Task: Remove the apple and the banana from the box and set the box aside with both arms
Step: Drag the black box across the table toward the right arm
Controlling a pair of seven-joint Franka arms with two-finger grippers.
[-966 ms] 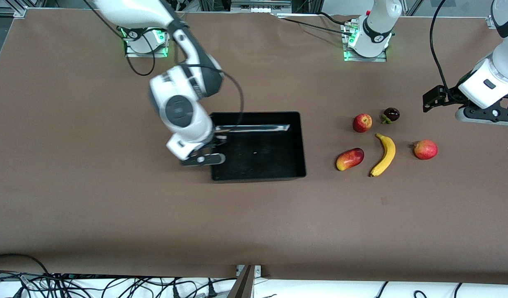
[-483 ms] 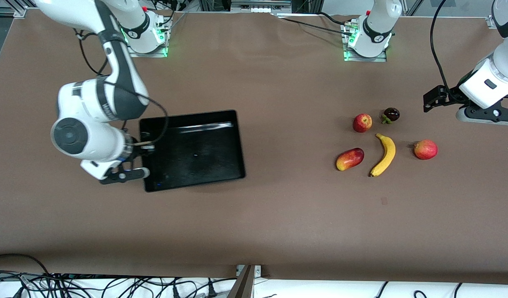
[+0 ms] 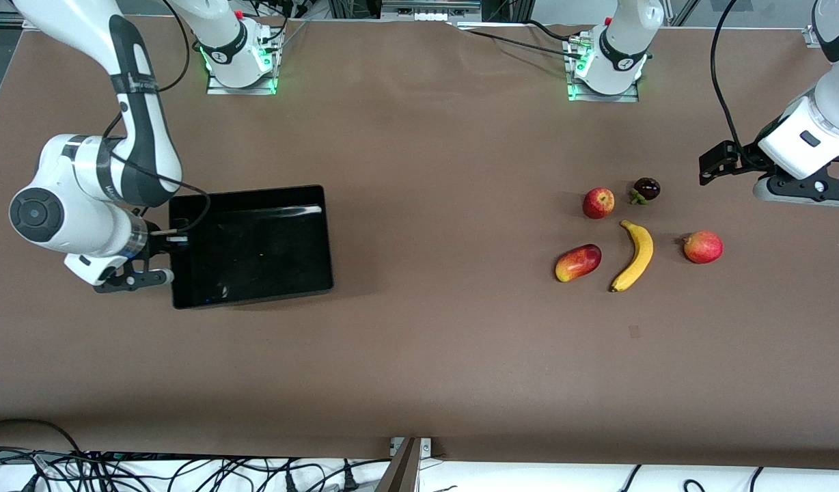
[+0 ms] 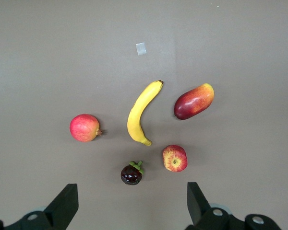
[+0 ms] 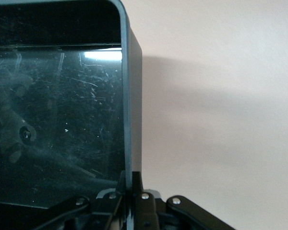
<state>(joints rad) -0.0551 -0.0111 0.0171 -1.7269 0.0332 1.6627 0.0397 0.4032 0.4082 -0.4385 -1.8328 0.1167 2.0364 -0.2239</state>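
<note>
The right gripper (image 3: pixel 161 254) is sitting at the right arm's end of the table, its fingers (image 5: pixel 134 191) pinched together on the side wall of the black box (image 3: pixel 252 246), the wall that faces that end. In the right wrist view the thin upright wall is running straight into the closed jaws, one finger inside the box and one outside it, with the glossy, scratched floor of the box (image 5: pixel 57 124) spreading away on the inner side and bare brown table (image 3: pixel 419 355) on the outer side. The box is lying slightly askew on the table, well apart from the fruits, with nothing resting in it. The left gripper (image 4: pixel 129 211) is waiting in the air with its fingers spread wide and holding nothing, over the table near the left arm's end, beside the group of fruits. The banana (image 3: pixel 635 256) is lying in the middle of that group, with a red and yellow mango (image 3: pixel 578 262) just beside it toward the box and a round red fruit (image 3: pixel 703 247) toward the left arm's end. The small red apple (image 3: pixel 598 203) and a dark purple fruit with a green stem (image 3: pixel 645 189) are lying farther from the front camera than the banana, close to each other but not touching.
</note>
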